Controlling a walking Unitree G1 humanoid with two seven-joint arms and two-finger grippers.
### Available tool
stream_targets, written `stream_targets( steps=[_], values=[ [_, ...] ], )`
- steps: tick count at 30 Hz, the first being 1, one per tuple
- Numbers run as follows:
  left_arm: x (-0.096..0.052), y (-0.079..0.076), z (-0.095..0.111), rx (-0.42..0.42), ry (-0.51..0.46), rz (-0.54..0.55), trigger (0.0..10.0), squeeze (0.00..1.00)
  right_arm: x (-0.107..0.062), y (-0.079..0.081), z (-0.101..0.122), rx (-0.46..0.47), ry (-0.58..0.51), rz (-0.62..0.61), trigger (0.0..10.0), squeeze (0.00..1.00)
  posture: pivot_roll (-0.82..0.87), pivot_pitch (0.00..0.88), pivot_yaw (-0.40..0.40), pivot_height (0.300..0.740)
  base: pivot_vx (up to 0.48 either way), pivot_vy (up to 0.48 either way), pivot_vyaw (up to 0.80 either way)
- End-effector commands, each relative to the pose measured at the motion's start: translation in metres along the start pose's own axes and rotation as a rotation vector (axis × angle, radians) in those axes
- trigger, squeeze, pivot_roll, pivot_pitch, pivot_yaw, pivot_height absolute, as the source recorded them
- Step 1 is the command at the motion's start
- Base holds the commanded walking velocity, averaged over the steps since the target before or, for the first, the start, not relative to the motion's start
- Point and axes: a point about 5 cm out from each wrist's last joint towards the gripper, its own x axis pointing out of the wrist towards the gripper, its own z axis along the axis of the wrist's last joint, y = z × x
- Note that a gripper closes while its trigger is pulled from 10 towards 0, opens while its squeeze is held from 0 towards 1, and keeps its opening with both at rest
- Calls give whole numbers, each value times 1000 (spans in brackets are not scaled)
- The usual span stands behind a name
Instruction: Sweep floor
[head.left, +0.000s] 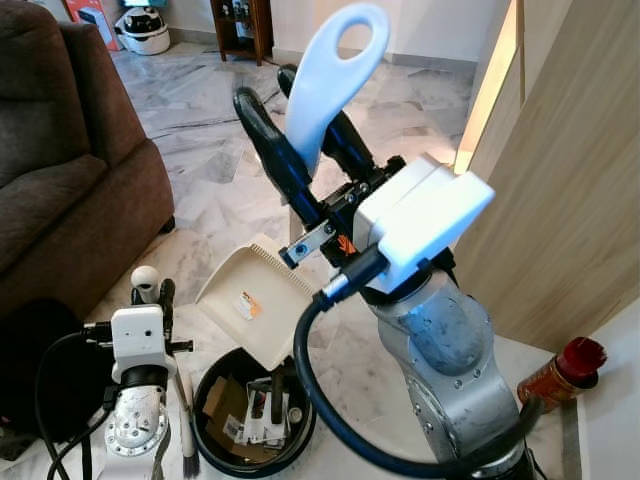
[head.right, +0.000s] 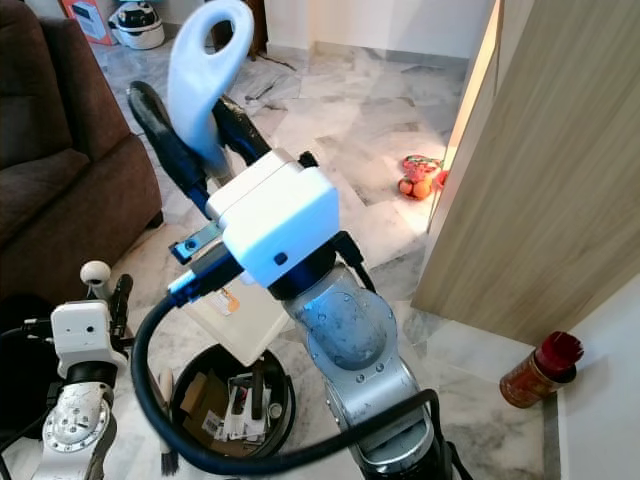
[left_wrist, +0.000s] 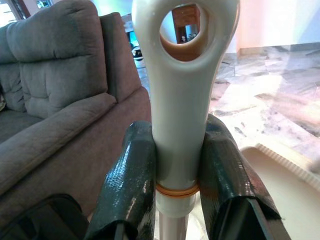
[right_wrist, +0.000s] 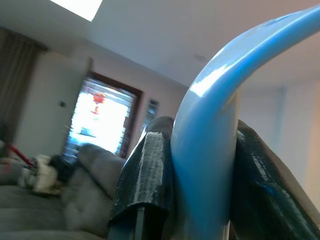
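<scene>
Right gripper (head.left: 305, 120) had its 2 fingers (head.left: 268, 140) clamped on the dustpan handle (head.left: 335, 75), pan (head.left: 255, 300) tilted over the black bin (head.left: 250, 415). Left gripper (left_wrist: 175, 170) fingers squeezed the cream brush handle (left_wrist: 182, 95) beside the brown sofa (head.left: 70, 180).

Two grippers: left gripper (left_wrist: 177, 165) closed on a cream handle, right gripper (head.left: 300, 110) closed on a pale blue one. Four black fingers (left_wrist: 127, 185) in all. One brush (left_wrist: 182, 100), one cream dustpan (head.left: 255, 305) with one looped handle. One round black bin (head.left: 205, 445) at six o'clock, holding several scraps of card and paper, too jumbled to count. One brown sofa (head.left: 70, 180) at nine o'clock. One red-capped jar (head.left: 560, 372) at four o'clock. One red-and-orange toy (head.right: 420, 178) at two o'clock. One white appliance (head.left: 145, 30) at eleven o'clock.
</scene>
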Motion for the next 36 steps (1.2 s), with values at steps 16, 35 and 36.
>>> stream_targets(
  steps=[16,35,36],
  values=[
    [0,1,9,-2,-42,-1,10000,0,-36,-82,-53,-314,221,-381,10000,0,136,105,47,740,0,0,0],
    [-5,0,8,-13,-33,-32,10000,0,-122,-119,-127,-281,574,-602,10000,0,149,102,50,740,0,0,0],
    [-5,-1,8,-13,-32,-34,10000,0,-126,-119,-131,-262,590,-606,10000,0,149,102,50,740,0,0,0]
  ],
)
